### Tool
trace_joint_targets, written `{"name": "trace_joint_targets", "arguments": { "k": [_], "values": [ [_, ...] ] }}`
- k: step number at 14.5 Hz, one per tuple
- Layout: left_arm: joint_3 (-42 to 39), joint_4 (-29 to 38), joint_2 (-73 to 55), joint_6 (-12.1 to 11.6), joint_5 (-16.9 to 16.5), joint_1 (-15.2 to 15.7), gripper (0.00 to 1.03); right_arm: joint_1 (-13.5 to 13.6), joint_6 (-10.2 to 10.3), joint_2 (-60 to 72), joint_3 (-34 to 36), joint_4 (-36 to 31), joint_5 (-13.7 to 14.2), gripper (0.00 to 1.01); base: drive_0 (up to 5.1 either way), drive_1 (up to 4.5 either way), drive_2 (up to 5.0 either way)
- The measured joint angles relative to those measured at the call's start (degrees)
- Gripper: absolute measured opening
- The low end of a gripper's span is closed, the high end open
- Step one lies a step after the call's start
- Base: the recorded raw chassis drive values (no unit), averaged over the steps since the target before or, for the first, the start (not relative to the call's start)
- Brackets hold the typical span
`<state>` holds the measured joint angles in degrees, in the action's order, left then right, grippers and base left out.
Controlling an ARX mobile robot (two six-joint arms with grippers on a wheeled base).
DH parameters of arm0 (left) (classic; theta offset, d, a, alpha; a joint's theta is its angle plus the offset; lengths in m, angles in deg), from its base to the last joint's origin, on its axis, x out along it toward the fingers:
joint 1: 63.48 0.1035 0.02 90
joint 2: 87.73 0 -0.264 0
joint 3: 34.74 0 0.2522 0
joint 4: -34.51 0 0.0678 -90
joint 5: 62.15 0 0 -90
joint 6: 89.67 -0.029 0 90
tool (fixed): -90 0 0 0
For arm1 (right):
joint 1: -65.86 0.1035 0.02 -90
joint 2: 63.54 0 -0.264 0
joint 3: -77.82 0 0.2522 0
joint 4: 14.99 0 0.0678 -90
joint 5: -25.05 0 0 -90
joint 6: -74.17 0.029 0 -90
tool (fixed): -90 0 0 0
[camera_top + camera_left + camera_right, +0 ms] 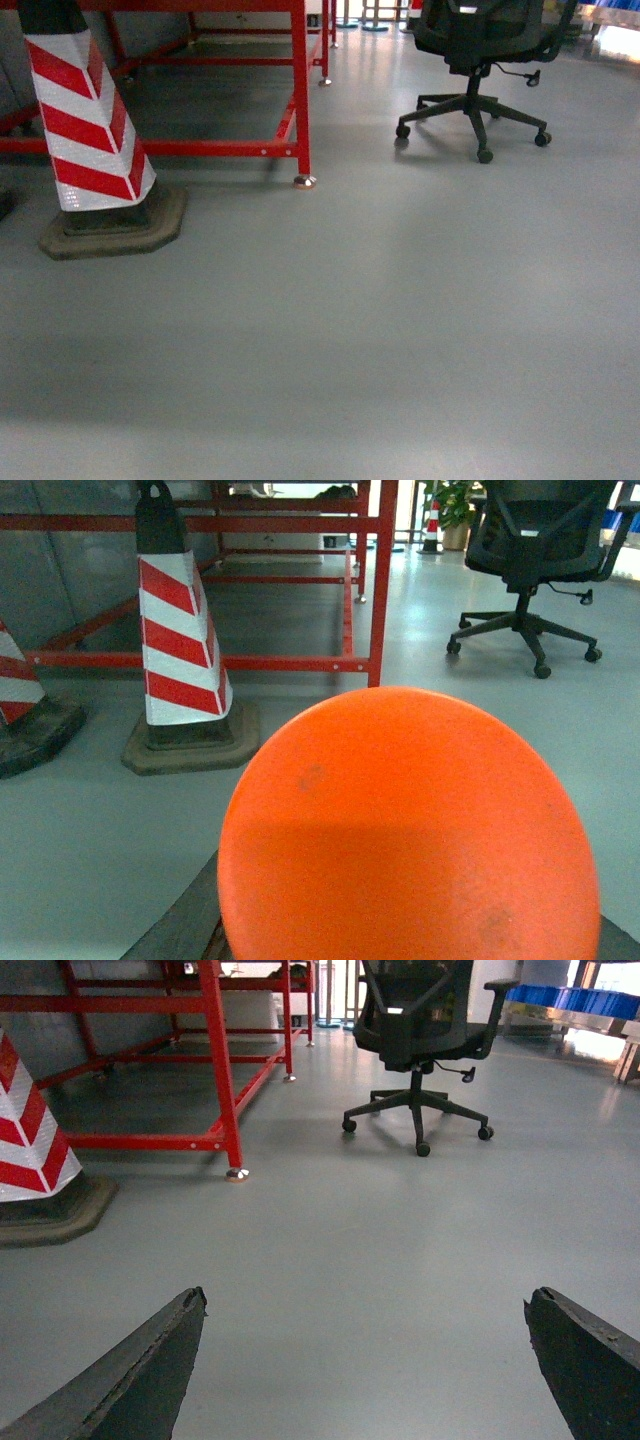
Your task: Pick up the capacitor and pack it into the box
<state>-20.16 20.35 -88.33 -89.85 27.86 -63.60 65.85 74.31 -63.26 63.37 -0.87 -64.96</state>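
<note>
Filling my left wrist view, an orange disc (410,830) is most likely held in that pincer, which is partly closed. Right pincer (365,1370) hangs spread wide over bare floor (400,330), empty. Neither capacitor nor box shows anywhere; only a striped cone (85,110), red frame (300,90) and office chair (480,50). I'd expect a capacitor to be light, rigid, gripped across its body.

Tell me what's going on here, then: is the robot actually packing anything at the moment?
Not at this moment. All three views show grey floor, a red metal frame, a red-and-white striped cone and a black office chair. No box or capacitor is in view. The right gripper is open and empty above the floor. An orange disc fills the left wrist view, most likely held in the partly closed left gripper.
</note>
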Motion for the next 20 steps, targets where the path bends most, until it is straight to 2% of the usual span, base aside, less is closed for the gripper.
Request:
{"name": "trace_joint_targets", "arguments": {
  "k": [20],
  "values": [
    [0.00,0.04,0.00,0.00,0.02,0.00,0.44,0.00,0.00,0.00,0.00,-0.09,0.04,0.98,-5.2,2.30,2.3]
  ]
}}
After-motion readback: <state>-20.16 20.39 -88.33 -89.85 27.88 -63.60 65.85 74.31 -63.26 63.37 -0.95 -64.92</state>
